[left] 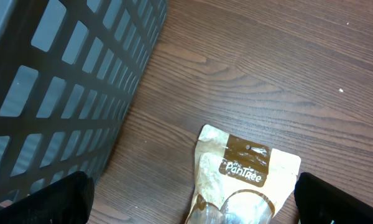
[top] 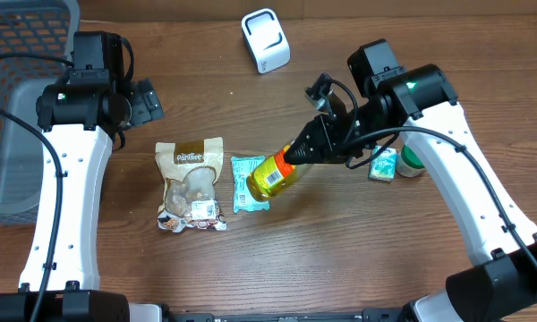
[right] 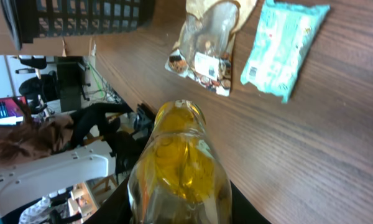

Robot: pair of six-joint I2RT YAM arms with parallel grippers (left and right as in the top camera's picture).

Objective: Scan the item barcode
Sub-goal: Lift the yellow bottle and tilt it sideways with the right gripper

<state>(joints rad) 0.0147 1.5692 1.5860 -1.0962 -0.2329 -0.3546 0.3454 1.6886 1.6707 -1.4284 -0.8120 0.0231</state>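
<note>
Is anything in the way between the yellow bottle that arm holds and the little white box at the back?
Nothing visible is. The right gripper holds the yellow bottle, and only bare table lies between it and the white box. The teal packet and snack pouch lie beside the bottle, off that line.

Open table (top: 215,98) between scanner (top: 266,40) and snack pouch (top: 191,183); basket (top: 27,45) walls off left.
</note>
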